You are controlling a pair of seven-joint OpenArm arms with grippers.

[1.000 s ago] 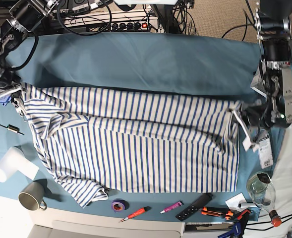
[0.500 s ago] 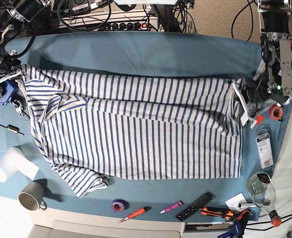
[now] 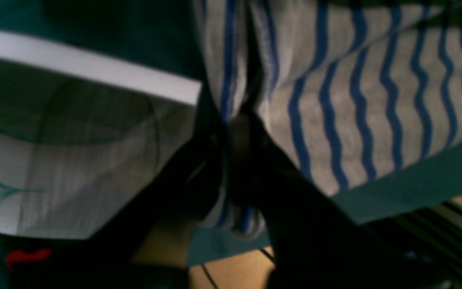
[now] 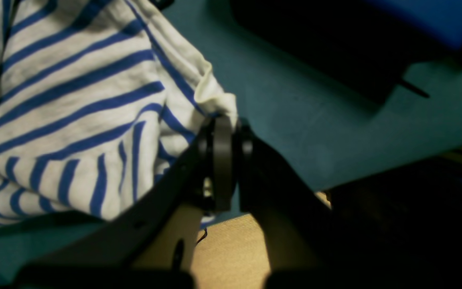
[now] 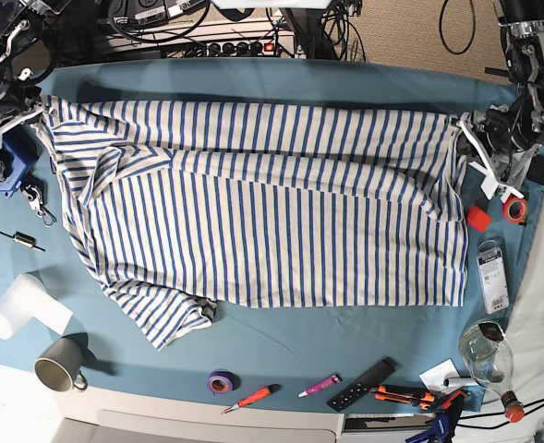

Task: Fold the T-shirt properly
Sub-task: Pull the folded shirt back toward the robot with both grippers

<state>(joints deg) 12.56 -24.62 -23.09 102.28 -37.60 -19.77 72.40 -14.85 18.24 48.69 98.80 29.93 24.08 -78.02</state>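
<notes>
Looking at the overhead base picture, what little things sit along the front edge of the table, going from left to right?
White paper roll → grey mug → purple tape roll → red screwdriver → pink marker → black remote → glass flask.

Even overhead light is falling across the blue tabletop in the base view, keeping the striped T-shirt sharp and casting only soft, short shadows along its far hem and under the grey mug near the front left corner. Both wrist views are running dim and soft: the stripes are blurring close to the lens, the dark gripper bodies are sinking into near-black, and a white strip is glaring brightly in the left wrist view.
</notes>
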